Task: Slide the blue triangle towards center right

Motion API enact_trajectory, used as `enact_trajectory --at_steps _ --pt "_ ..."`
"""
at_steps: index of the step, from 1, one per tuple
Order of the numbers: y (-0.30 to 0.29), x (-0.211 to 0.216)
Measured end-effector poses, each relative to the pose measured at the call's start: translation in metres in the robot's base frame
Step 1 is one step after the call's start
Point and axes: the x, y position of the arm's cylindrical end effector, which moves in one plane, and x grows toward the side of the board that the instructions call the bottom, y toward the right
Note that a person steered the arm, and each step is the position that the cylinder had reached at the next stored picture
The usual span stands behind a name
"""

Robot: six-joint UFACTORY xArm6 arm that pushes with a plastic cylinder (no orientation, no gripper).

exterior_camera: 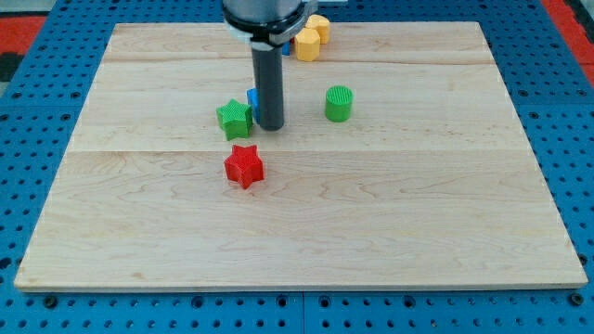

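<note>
The blue triangle is mostly hidden behind my rod; only a small blue sliver shows at the rod's left side, above the middle of the board. My tip rests on the board just below and to the right of that blue sliver, touching or nearly touching it. A green star block sits right next to the tip on its left. A green cylinder stands to the tip's right.
A red star block lies below the tip. Two yellow blocks sit at the view's top edge of the wooden board, partly behind the arm. Blue perforated table surrounds the board.
</note>
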Motion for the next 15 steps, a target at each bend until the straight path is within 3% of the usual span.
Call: enact_trajectory --at_steps 1,2,3,6,12,15 --pt "-0.037 0.005" --pt "-0.07 -0.017" --pt "-0.074 -0.028" --pt "-0.044 0.006" --pt "-0.048 -0.197" --pt "0.012 -0.201"
